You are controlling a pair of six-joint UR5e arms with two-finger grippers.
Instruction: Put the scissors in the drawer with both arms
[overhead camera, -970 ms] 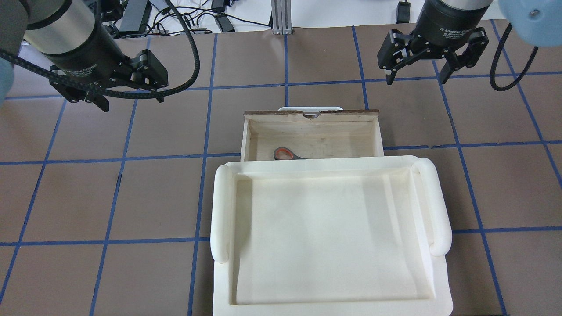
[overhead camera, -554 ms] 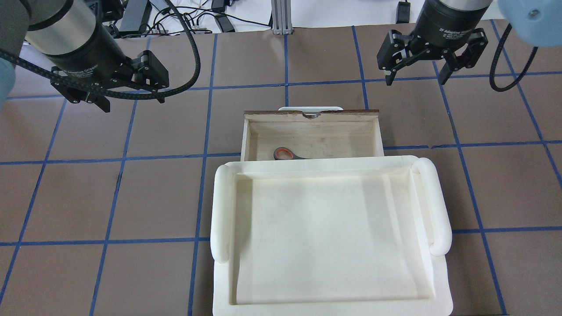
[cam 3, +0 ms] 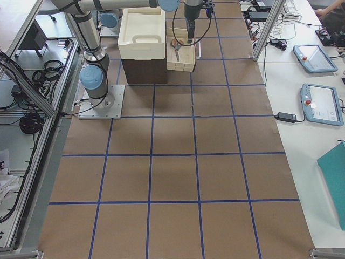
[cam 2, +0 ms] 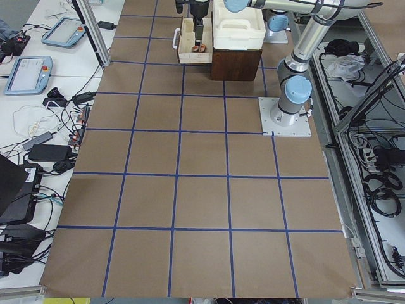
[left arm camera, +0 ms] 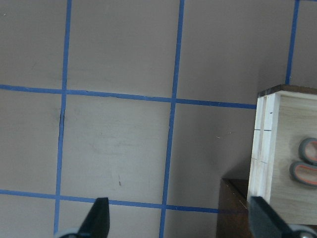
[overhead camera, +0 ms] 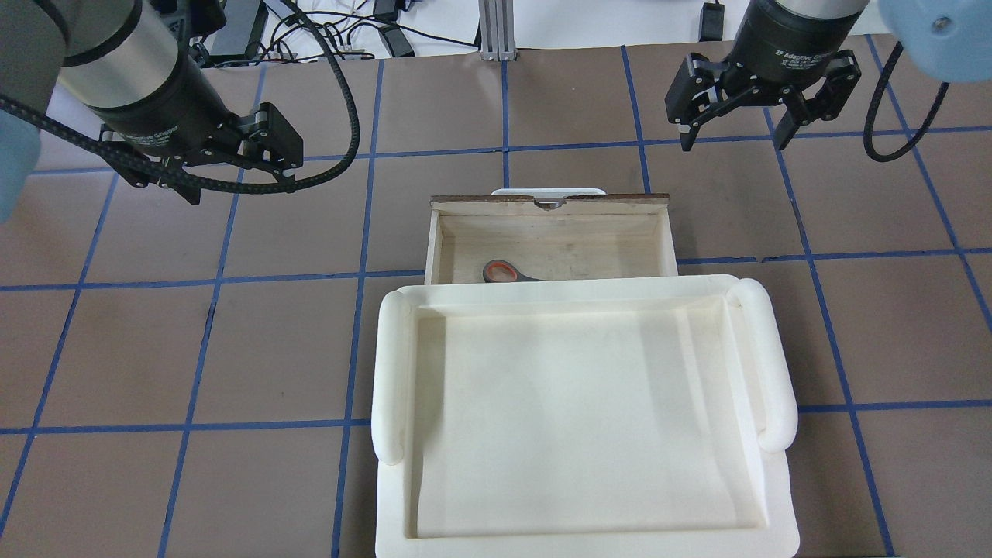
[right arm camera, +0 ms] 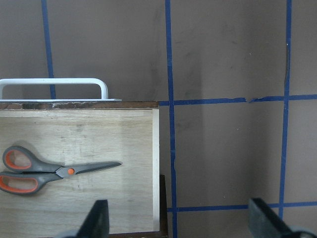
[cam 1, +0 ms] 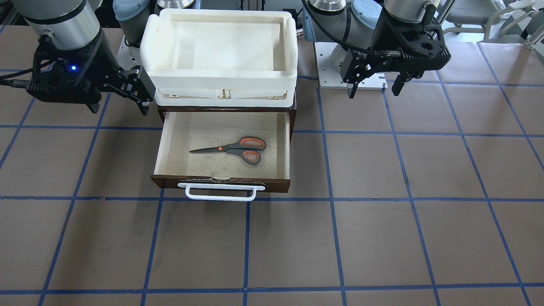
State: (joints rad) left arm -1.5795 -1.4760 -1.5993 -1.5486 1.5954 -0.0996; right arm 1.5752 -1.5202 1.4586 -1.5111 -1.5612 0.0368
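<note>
Both of our tools are hanging with jaws spread, gripping nothing, above the worktop (cam 1: 382, 191): the left tool (overhead camera: 239, 186) and the right tool (overhead camera: 732, 143) are flanking the pulled-out drawer (cam 1: 221, 183). The scissors (cam 1: 231, 149) are lying flat inside it, well apart from both.

The scissors (cam 1: 231, 149) lie inside the drawer (cam 1: 221, 183), which stands pulled out toward the operators' edge of the table (cam 1: 382, 212). The bin (cam 1: 219, 80) sits behind and above the drawer, near the robot's edge. The left gripper (cam 1: 373, 91) hangs to the drawer's left and the right gripper (cam 1: 119, 108) to its right.
</note>
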